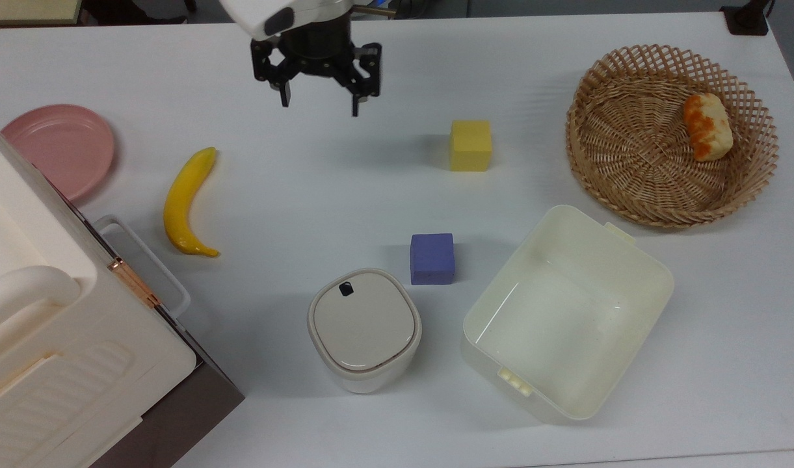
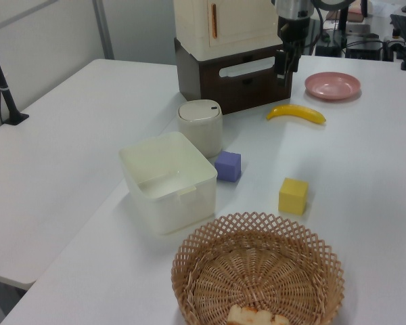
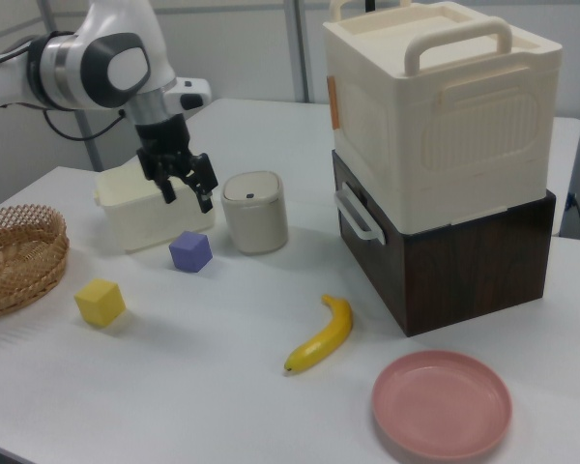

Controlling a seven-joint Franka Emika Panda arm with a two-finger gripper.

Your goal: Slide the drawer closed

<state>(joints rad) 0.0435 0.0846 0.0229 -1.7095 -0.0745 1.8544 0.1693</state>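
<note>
A Franka arm's gripper [image 1: 318, 101] hangs above the white counter [image 1: 344, 188] with its fingers [image 1: 356, 104] spread apart and empty, well away from the drawer [image 3: 367, 217] it is tasked with closing. The drawer, its dark brown front and white loop handle [image 3: 358, 217] set beneath the cream cabinet [image 3: 435, 106], lies far off to the top view's lower left of the fingers and already appears flush, or very nearly so, with the cabinet base. A banana [image 1: 182, 201] rests on the counter between the fingers and the drawer, with a pink plate [image 1: 55, 149] beyond it; a yellow block [image 1: 470, 145] sits near the fingers on the top view's right. If any push remains, it would best be made square against the dark front panel beside the handle, with the fingers travelling above the banana on the way in, then pressing straight along the drawer's slide so the box does not skew or the cabinet shift.
</note>
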